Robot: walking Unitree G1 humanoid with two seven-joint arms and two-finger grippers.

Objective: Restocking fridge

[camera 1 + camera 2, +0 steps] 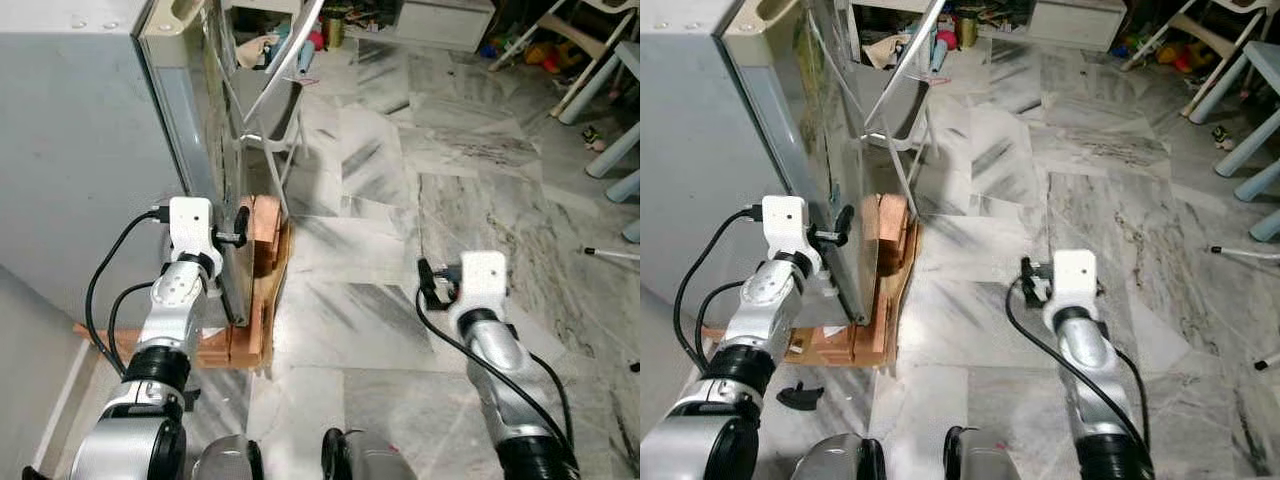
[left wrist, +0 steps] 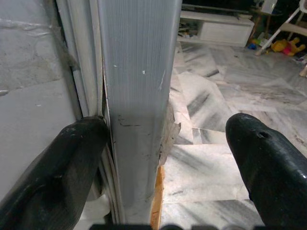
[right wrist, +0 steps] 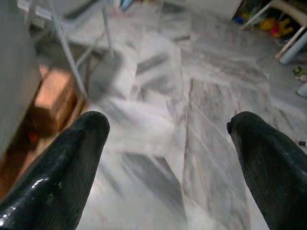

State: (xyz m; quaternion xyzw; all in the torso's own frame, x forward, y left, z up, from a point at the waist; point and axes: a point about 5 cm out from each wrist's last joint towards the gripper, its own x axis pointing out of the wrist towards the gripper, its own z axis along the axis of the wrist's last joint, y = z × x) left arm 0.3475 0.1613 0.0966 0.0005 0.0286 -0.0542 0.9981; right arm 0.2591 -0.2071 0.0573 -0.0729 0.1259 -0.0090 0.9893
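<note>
The grey fridge (image 1: 80, 150) stands at my left on wooden blocks (image 1: 262, 260). Its door edge (image 2: 136, 96) is slightly ajar. My left gripper (image 1: 238, 232) is open low on that edge. One finger (image 2: 57, 172) sits in the gap by the door's seal. The other finger (image 2: 268, 167) stands well clear on the outer side. My right gripper (image 1: 428, 285) hangs open over the marble floor (image 1: 400, 220), with nothing between its fingers (image 3: 57, 167).
A folding chair stands just beyond the fridge. White plastic chairs (image 1: 610, 70) and toys (image 1: 545, 52) fill the far right. A low white cabinet (image 1: 440, 20) is at the back. A small black part (image 1: 800, 397) lies by my left foot.
</note>
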